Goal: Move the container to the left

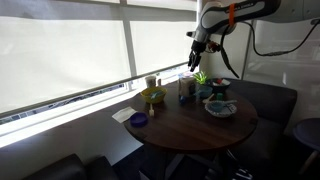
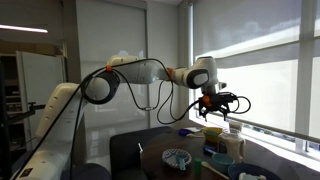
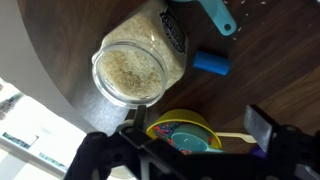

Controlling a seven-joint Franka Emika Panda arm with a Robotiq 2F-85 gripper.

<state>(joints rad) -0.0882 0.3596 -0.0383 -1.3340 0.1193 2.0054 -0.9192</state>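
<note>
The container [image 3: 135, 65] is a pale translucent jar with a dark label band and grainy pale contents. In the wrist view I see it from above, at the upper left. It stands on the round dark table in both exterior views [image 1: 186, 89] [image 2: 232, 146]. My gripper [image 3: 195, 128] is open and empty. It hangs well above the table [image 1: 195, 58] [image 2: 216, 106], over the jar and the yellow bowl. Its two dark fingers frame the yellow bowl [image 3: 180, 128] in the wrist view.
The yellow bowl [image 1: 153, 96] holds a teal item. A small purple dish [image 1: 139, 120] and a white napkin [image 1: 122, 114] lie near the table edge. A potted plant [image 1: 201, 79], a plate [image 1: 220, 107] and a blue cylinder [image 3: 210, 63] stand close to the jar. A window is behind.
</note>
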